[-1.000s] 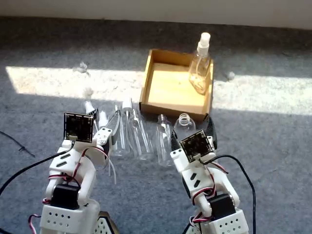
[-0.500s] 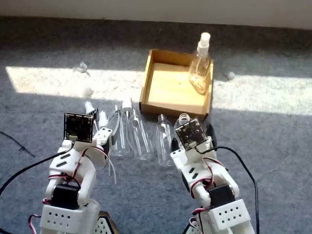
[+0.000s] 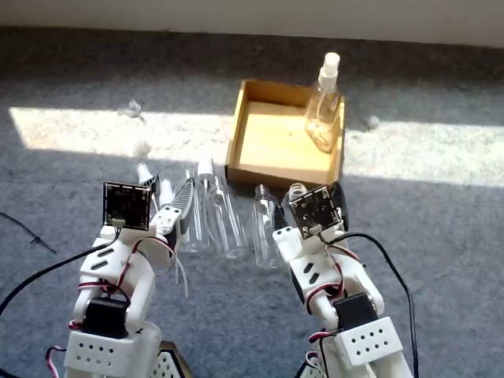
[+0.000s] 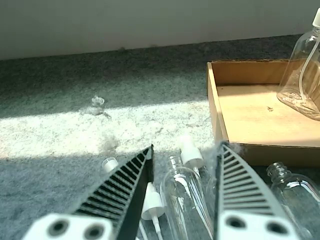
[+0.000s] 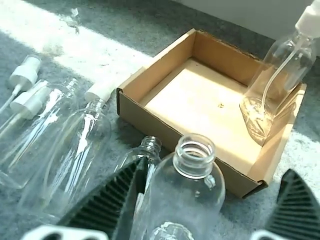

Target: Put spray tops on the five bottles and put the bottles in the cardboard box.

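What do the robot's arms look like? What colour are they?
Both arms are white plastic with chunky black motors at the joints. Thin red and black cables loop along them. Each carries a dark square camera board. The fingers are black, pointed and ribbed.

The scene is overlooked from high behind both arms (image 3: 118,276), facing forward. Each wrist camera is held low and close, aimed the same way, and the cardboard box (image 3: 276,134) is caught in all three views.
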You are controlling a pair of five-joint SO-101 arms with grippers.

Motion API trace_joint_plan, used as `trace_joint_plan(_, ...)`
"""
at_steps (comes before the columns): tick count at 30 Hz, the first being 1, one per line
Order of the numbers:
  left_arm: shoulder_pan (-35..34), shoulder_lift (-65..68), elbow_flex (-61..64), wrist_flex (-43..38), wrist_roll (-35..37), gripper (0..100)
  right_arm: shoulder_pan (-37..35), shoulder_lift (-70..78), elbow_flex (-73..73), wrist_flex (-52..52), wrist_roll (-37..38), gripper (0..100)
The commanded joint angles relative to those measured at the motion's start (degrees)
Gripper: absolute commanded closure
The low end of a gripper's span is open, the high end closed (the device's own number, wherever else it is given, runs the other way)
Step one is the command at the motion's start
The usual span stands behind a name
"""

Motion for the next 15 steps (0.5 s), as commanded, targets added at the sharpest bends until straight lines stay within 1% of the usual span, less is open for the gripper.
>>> trace_joint_plan(1, -0.1, -0.7, -0.3, -1.3, -0.3, 80, -0.5, 0.4, -3.1, -0.9, -0.4, 63.7)
trace_joint_plan(5, -0.1, -0.7, -0.3, -1.3, -0.3, 80, -0.5, 0.4, -3.6, 3.0, -0.4, 63.7)
trace_joint_plan(15, -0.1, -0.7, -0.3, -1.3, -0.3, 80, -0.5, 0.5, -3.5, 3.6, -0.4, 63.7)
